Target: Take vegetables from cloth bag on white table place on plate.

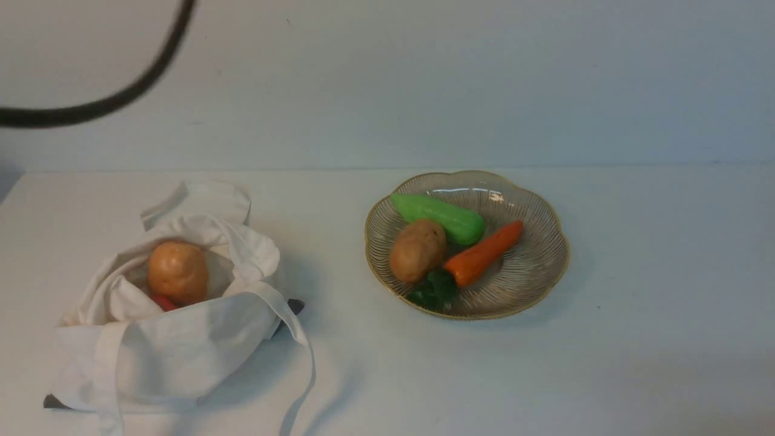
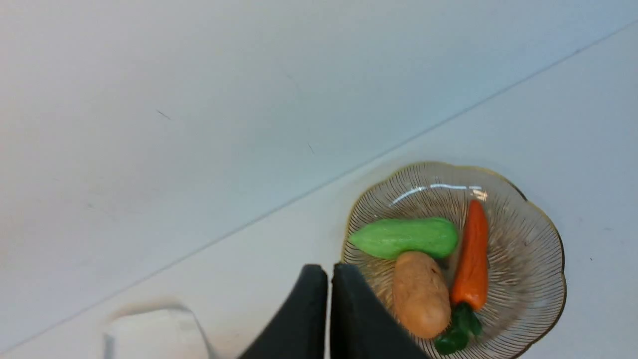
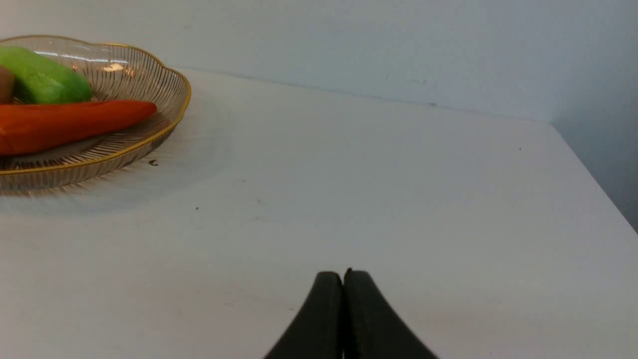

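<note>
The white cloth bag lies open at the front left of the white table. A tan potato rests in its mouth, with something red under it. The ribbed glass plate with a gold rim holds a second potato, a green vegetable and an orange carrot. My left gripper is shut and empty, hanging above the table beside the plate. My right gripper is shut and empty, low over bare table to the right of the plate.
A black cable loops across the upper left in front of the pale wall. A bag strap trails toward the table's front edge. The table's right edge shows in the right wrist view.
</note>
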